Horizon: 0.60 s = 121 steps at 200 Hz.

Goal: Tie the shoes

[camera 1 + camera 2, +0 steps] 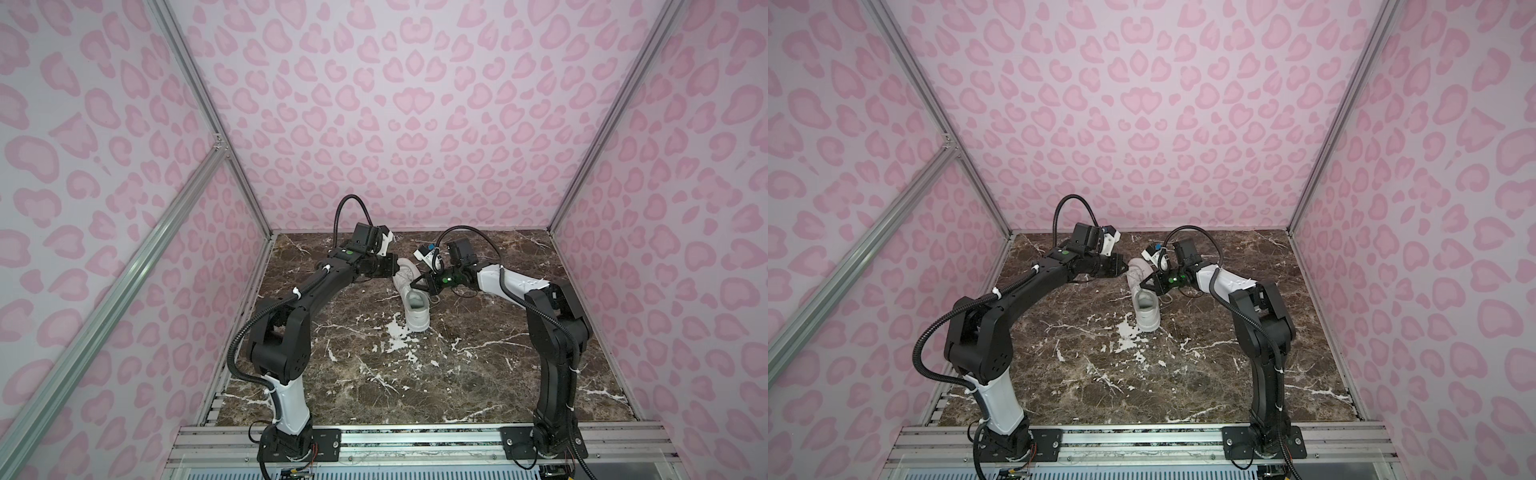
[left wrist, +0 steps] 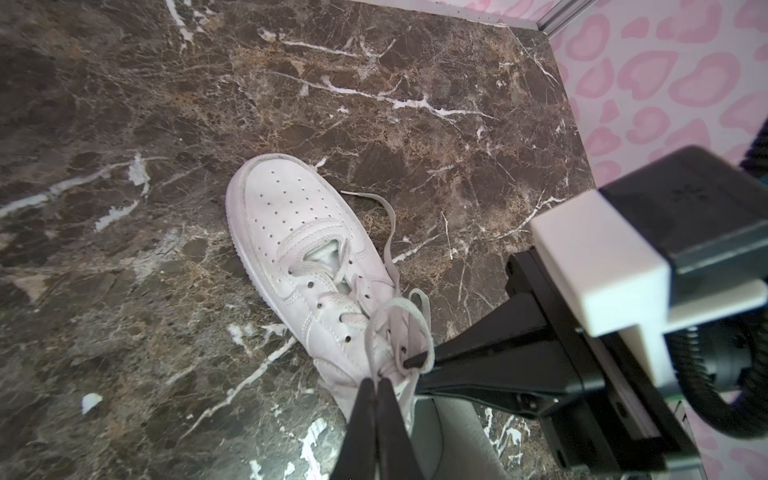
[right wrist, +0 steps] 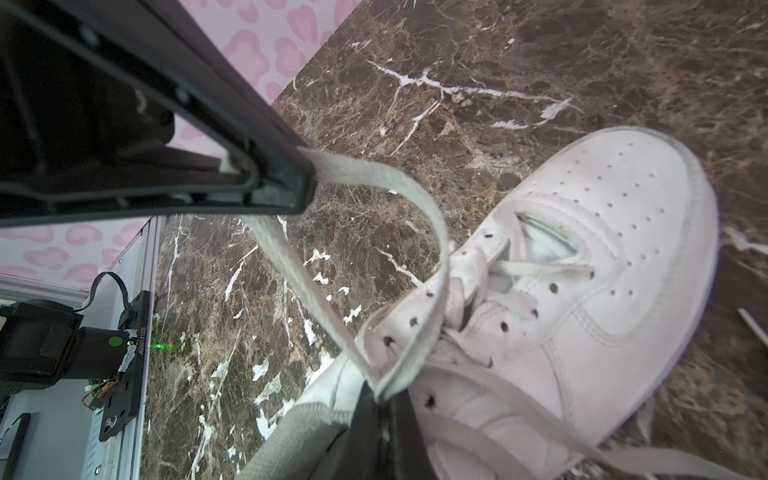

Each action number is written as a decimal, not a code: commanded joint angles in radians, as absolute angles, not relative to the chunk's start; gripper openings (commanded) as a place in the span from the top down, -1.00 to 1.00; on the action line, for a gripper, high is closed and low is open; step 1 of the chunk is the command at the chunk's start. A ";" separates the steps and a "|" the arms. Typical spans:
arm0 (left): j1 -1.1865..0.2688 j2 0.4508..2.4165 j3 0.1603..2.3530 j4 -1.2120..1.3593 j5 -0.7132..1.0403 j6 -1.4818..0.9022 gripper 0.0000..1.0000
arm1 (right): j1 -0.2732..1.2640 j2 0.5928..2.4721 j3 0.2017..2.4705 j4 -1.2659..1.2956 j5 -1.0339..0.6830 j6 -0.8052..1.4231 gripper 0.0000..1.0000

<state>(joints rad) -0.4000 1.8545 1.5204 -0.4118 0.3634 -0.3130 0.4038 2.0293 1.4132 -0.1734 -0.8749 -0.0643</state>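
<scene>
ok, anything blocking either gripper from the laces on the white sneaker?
Nothing visible. Both grippers hold lace: the left gripper is shut on a strand of the flat whitish laces, the right gripper on another stretch, over the white low-top sneaker.

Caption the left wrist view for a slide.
Over the white sneaker on the marble table, the left gripper and right gripper each pinch the lace.

In the left wrist view the left gripper (image 2: 376, 383) and right gripper (image 2: 413, 360) hide most of the heel of the sneaker (image 2: 291, 232).
</scene>
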 commanded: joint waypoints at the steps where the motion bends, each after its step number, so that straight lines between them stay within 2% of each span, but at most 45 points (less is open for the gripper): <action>1: -0.384 1.848 1.556 -0.452 0.311 -0.251 0.93 | 0.400 2.049 1.398 -0.268 -0.803 -0.069 0.88; 121: -0.385 1.942 1.769 -0.788 0.238 0.024 0.93 | 0.396 2.059 1.396 -0.277 -0.807 -0.075 0.90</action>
